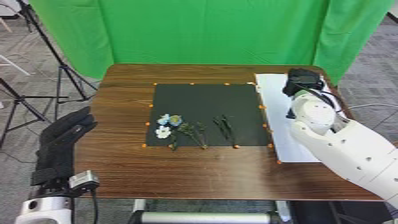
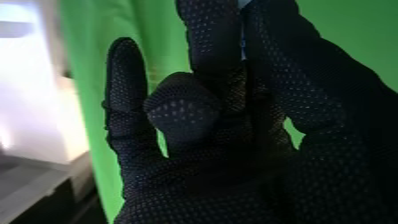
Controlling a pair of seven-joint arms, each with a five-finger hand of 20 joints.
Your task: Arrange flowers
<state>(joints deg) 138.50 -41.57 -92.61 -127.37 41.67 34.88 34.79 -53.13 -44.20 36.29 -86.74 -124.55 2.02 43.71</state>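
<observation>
Upper right, your black-gloved right hand [image 1: 303,82] sat over the white board [image 1: 282,136], grip impossible to tell; your left hand [image 1: 60,140] bent, nearly closed!

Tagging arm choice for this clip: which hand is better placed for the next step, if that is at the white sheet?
Right, I'd judge. The right hand is at the sheet, near its far end; the left hand is off to the left, with the mat between it and the sheet.
</observation>
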